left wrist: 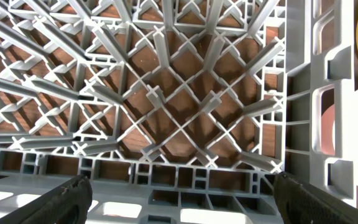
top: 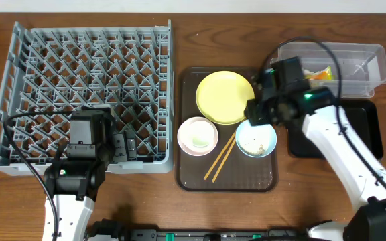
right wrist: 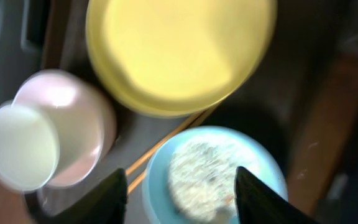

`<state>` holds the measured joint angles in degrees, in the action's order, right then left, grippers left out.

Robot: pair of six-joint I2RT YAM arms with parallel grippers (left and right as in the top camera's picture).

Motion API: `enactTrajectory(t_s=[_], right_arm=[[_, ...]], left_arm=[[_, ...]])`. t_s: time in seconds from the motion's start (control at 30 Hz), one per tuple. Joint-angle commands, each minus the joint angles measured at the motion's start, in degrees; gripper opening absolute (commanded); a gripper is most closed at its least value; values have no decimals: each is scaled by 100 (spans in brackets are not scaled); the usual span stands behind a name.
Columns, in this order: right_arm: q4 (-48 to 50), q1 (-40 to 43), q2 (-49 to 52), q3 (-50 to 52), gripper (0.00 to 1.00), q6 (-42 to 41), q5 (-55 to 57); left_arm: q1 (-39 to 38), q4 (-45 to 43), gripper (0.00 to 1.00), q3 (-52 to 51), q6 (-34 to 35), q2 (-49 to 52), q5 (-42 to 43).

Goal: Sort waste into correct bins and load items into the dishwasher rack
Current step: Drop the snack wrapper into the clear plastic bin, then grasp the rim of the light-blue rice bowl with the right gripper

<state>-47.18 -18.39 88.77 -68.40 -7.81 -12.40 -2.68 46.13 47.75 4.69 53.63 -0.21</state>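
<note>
The light blue bowl (top: 256, 141) (right wrist: 213, 174) holds rice-like scraps (right wrist: 207, 177) on the brown tray. My right gripper (top: 256, 114) (right wrist: 182, 190) is open just above it, fingers either side of the bowl's rim. The yellow plate (top: 225, 97) (right wrist: 179, 53), the pinkish-white bowl (top: 198, 136) (right wrist: 73, 124) with the white cup (right wrist: 20, 146) in it, and the chopsticks (top: 220, 158) lie on the same tray. The clear tub (top: 354, 63) holds the wrapper (top: 317, 75) and white paper. The black tray (top: 367, 130) lies below it. My left gripper (top: 116, 144) (left wrist: 179, 202) is open over the grey rack (top: 86, 87) near its front edge.
The brown serving tray (top: 193, 175) sits between the rack and the bins. The rack's right wall (left wrist: 319, 106) stands close to the tray. Bare wooden table (top: 293, 201) lies in front.
</note>
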Motion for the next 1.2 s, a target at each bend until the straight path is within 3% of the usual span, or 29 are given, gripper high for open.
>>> enactTrajectory(t_s=[0.0, 0.13, 0.37, 0.83, 1.0, 1.17], right_arm=[[-146, -380, -26, 125, 47, 68, -61], [-15, -734, -26, 494, 46, -424, 455], [518, -1180, -26, 1224, 45, -551, 444], [1469, -1683, -26, 1961, 32, -846, 1349], [1528, -1683, -26, 1963, 14, -848, 1349], [1502, -1694, -26, 2006, 12, -848, 1344]], left_arm=[[24, 11, 95, 144, 52, 9, -24], [24, 11, 95, 144, 52, 9, -24], [24, 11, 95, 144, 52, 9, -24], [24, 13, 95, 144, 52, 24, -24], [24, 15, 95, 144, 52, 22, -24], [24, 13, 95, 144, 52, 24, -24]])
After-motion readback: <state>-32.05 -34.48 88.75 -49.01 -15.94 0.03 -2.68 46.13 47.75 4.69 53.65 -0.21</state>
